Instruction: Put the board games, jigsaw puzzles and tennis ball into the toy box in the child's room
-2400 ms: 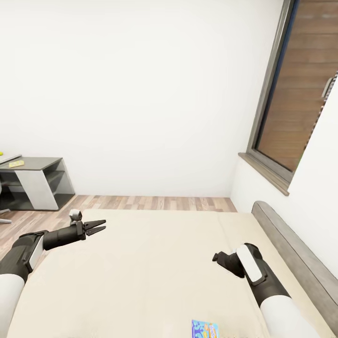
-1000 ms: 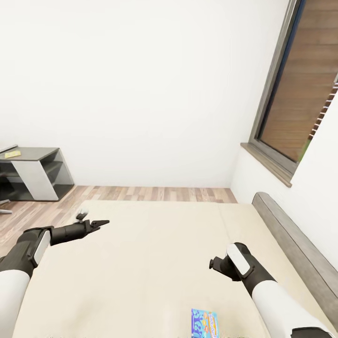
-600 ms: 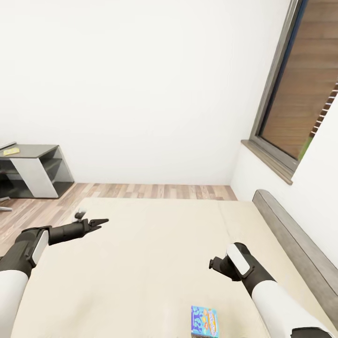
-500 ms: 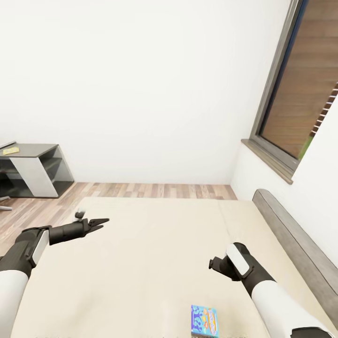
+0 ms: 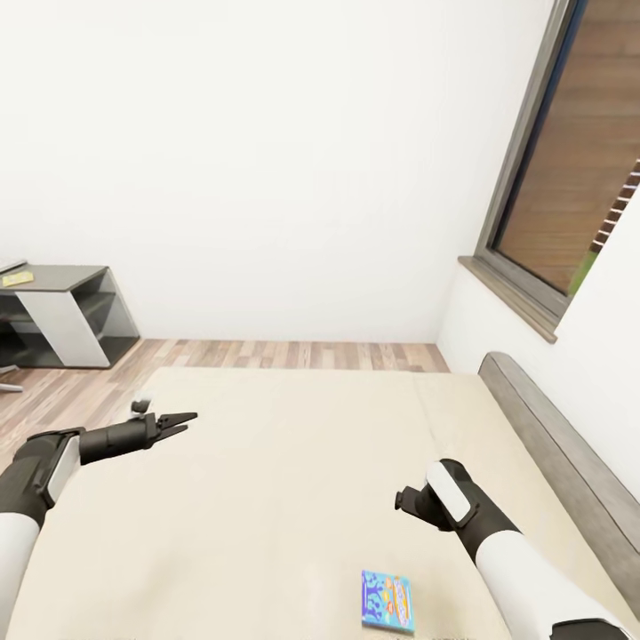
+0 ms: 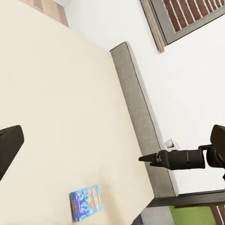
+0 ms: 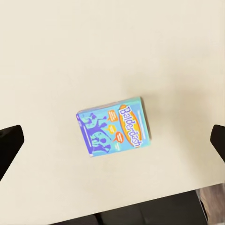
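Observation:
A blue "Balderdash" board game [image 5: 388,601] lies flat on the cream bed [image 5: 284,462], near its front edge. My right gripper [image 5: 405,503] hovers open above the mattress, a little beyond the box and not touching it. In the right wrist view the box [image 7: 114,126] sits between the spread fingers [image 7: 9,145], well below them. My left gripper [image 5: 180,421] hangs open over the bed's left side, far from the game, with nothing in it. The left wrist view looks across the mattress to the box [image 6: 85,201]. The toy box, puzzles and tennis ball are out of view.
A grey padded headboard [image 5: 551,444] runs along the bed's right side under a window [image 5: 578,160]. A grey desk [image 5: 62,311] with a yellow item [image 5: 18,277] on it stands at the far left on the wood floor [image 5: 293,356].
The camera has shifted, bringing more of the board game into view. My left gripper has drifted slightly left and lower. The right gripper holds its place; nothing was grasped.

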Available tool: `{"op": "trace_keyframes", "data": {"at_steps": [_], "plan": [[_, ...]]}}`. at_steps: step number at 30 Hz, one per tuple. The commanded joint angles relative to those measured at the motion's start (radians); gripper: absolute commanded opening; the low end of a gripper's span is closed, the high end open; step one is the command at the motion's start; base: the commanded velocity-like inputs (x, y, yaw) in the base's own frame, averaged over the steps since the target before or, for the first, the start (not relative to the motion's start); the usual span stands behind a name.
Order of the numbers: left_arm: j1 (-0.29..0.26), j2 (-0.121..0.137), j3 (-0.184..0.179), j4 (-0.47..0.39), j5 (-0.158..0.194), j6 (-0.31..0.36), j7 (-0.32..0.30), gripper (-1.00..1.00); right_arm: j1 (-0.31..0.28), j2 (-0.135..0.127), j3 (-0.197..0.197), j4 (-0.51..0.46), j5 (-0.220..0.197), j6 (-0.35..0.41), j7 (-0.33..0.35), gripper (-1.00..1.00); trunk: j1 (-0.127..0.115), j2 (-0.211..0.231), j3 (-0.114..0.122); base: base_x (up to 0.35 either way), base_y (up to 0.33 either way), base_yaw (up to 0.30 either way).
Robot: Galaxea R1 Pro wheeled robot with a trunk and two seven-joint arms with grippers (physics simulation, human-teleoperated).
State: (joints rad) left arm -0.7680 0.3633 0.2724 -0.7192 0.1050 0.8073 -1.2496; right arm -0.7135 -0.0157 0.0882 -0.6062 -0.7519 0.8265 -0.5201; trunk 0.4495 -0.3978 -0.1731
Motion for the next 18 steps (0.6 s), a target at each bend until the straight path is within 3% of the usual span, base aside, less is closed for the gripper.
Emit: {"op": "trace_keyframes", "data": {"at_steps": [1, 18], "plan": [[0.000, 0.004, 0.002, 0.000, 0.003, 0.008, -0.002, 1.00, -0.001, -0.001, 0.007, -0.001, -0.010, 0.002, -0.009, 1.00, 0.001, -0.002, -0.004, 0.000, 0.000, 0.000], [0.003, 0.010, 0.005, 0.000, 0.004, 0.007, -0.034, 1.00, -0.001, -0.003, 0.007, -0.001, -0.010, 0.001, -0.009, 1.00, 0.001, -0.002, -0.032, 0.000, 0.000, 0.000]]}}
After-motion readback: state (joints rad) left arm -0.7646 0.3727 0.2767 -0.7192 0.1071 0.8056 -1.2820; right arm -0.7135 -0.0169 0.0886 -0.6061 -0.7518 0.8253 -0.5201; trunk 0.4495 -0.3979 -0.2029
